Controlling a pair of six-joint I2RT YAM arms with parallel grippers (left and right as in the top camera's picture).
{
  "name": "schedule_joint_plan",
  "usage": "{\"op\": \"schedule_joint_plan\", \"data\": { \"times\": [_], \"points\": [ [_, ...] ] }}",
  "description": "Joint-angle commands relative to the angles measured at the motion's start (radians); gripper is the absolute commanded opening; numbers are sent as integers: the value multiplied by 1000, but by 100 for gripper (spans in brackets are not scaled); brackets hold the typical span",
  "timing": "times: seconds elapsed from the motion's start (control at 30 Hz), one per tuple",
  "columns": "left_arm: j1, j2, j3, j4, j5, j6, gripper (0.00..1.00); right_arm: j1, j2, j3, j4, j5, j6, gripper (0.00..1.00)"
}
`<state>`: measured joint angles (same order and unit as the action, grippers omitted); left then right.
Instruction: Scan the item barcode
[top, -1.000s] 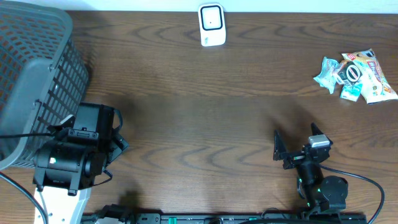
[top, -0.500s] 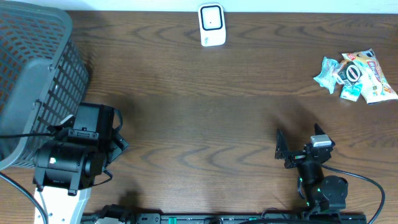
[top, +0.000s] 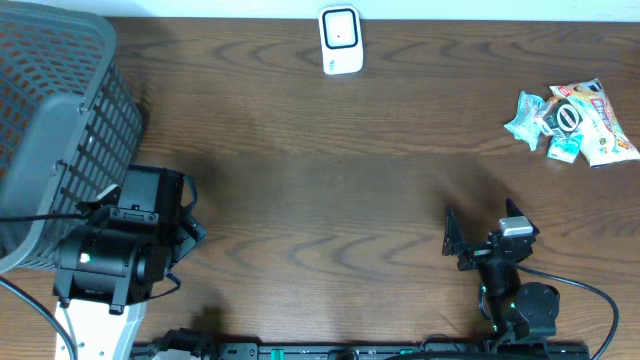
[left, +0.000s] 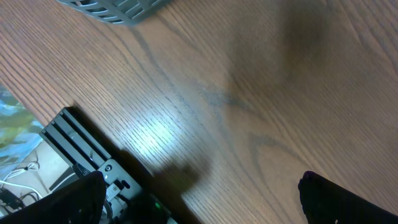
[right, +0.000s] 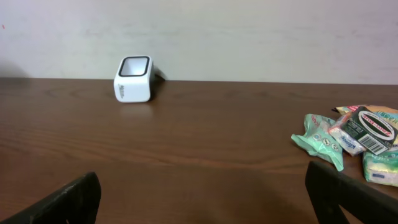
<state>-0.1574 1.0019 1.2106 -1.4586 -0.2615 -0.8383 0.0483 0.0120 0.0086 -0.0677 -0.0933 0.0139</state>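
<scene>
Right tool (top: 482, 230) spread wide over dark wood table (top: 330, 190); white wall (right: 249, 31) behind.

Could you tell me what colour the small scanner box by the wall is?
White plastic scanner box, dark window; best in right wrist view.

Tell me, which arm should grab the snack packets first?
Probably right. The open right pincer is nearer the snack packets; the left pincer is far off beside the basket.
</scene>
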Motion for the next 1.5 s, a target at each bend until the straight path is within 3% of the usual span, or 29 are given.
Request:
{"op": "schedule_joint_plan", "data": {
  "times": [0.0, 1.47],
  "points": [
    [4, -3, 17, -3, -16, -10, 98, 6, -7, -2, -4, 6, -11, 99],
    [4, -3, 17, -3, -16, -9, 98, 4, -6, -2, -6, 46, 7, 99]
  ]
}}
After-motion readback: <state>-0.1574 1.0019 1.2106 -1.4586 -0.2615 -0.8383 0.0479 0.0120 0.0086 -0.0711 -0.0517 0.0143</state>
